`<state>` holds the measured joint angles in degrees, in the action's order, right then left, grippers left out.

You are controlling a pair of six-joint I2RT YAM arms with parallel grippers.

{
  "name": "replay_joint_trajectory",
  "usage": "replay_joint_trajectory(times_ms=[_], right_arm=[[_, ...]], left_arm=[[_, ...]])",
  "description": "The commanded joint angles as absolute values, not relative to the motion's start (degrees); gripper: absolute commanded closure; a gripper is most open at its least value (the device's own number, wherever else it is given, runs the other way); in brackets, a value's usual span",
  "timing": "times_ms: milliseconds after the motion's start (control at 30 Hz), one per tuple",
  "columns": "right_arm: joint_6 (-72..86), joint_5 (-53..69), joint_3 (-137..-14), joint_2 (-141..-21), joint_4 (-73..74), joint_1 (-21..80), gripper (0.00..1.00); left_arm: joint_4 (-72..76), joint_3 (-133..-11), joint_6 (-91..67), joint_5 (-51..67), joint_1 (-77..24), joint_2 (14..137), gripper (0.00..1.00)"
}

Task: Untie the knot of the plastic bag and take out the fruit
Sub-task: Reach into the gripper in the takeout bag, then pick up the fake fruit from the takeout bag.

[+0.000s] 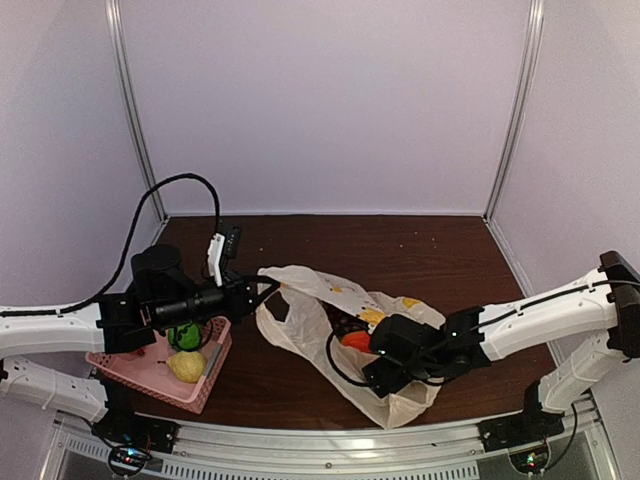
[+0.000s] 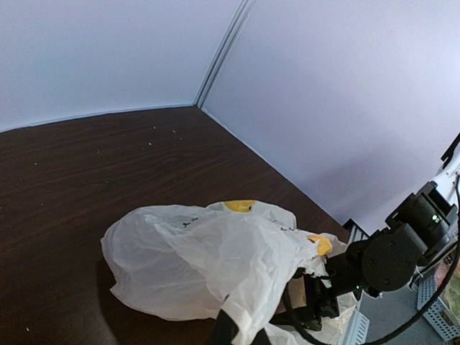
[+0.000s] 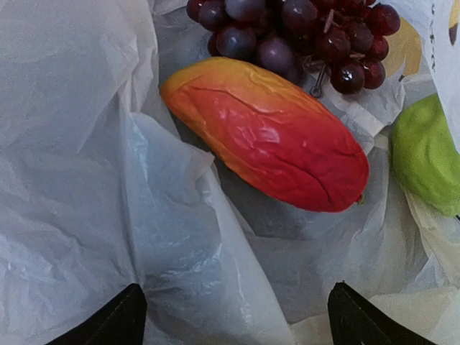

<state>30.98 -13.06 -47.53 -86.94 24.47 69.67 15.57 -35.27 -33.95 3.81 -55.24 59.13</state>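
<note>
The plastic bag (image 1: 300, 322) lies open on the dark table, with no tied knot in view. My left gripper (image 1: 266, 284) is shut on the bag's upper edge and holds it lifted; in the left wrist view the plastic (image 2: 208, 266) bunches between my dark fingers (image 2: 224, 329). My right gripper (image 1: 380, 372) is open inside the bag's mouth, and its fingertips (image 3: 128, 318) sit wide apart over the plastic. Ahead of it lie a red-orange long fruit (image 3: 269, 133), the purple grape bunch (image 3: 287, 32) and a green pear (image 3: 428, 154). The red-orange fruit (image 1: 357, 340) also shows from above.
A pink perforated basket (image 1: 120, 362) sits at the near left and holds the green striped ball (image 1: 183, 335) and the yellow pear (image 1: 187, 366). White enclosure walls surround the table. The metal rail runs along the near edge.
</note>
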Motion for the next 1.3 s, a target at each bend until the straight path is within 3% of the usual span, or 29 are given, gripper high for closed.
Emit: replay_joint_trajectory(times_ms=[0,133,467,967,1267], right_arm=[[36.12,-14.77,-44.04,-81.44,25.42,70.14,0.09],[35.00,-17.71,-47.57,-79.56,25.36,69.77,0.04],[33.09,-22.60,-56.82,-84.78,21.81,64.30,0.06],[24.08,-19.49,-63.93,-101.10,12.13,58.76,0.03],[22.36,-17.62,-65.72,-109.57,9.17,55.03,0.07]], left_arm=[[18.13,-32.96,-32.36,4.81,-55.54,58.64,1.00],[18.97,-31.93,-31.40,9.75,-55.51,59.96,1.00],[21.03,-31.55,-31.64,12.78,-55.72,60.10,1.00],[22.59,-31.69,-32.85,13.28,-56.10,62.41,1.00],[22.02,-31.22,-33.31,12.46,-56.11,61.36,1.00]])
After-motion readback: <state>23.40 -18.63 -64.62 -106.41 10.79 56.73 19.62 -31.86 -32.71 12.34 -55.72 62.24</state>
